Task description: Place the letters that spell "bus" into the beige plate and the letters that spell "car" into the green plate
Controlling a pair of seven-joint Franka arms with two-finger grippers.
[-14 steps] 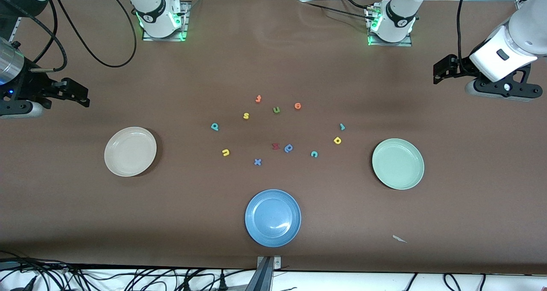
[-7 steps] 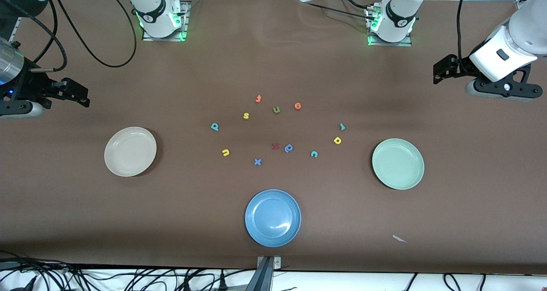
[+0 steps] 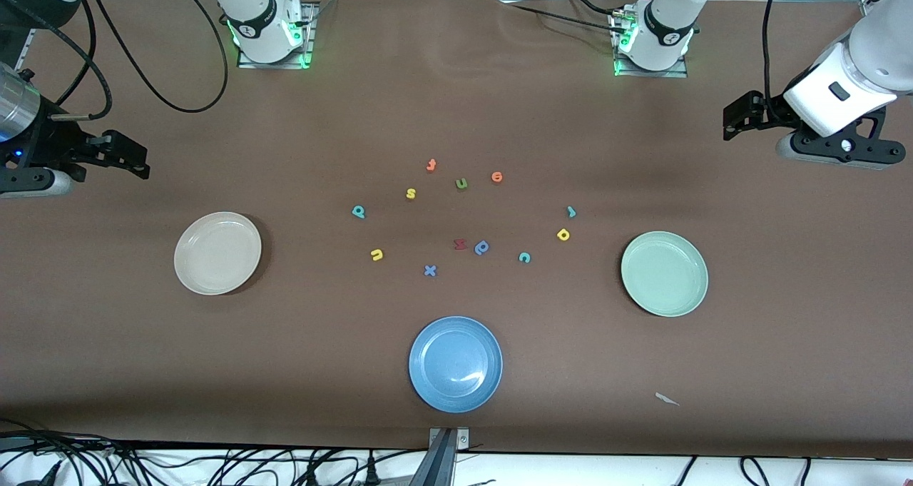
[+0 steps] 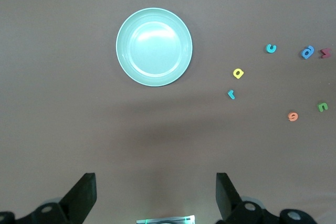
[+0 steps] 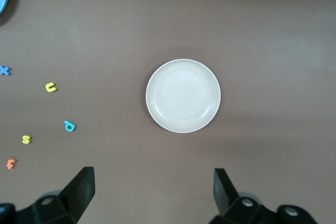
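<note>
1. Black and spread wide, the left claw [image 4: 154,195] hangs empty over the desk [image 3: 456,100] near the green plate [image 3: 664,274]; the right claw [image 5: 152,192], equally spread, hangs near the beige plate [image 3: 217,252].
2. Both plates are bare. Loose between them lie teal b [image 3: 358,212], yellow s [image 3: 411,193], yellow u [image 3: 376,255], teal c [image 3: 524,257], yellow a [image 3: 563,235] and teal r [image 3: 570,211].
3. All six are left to move.
4. Nothing has shifted since a second ago; both arms wait.
</note>
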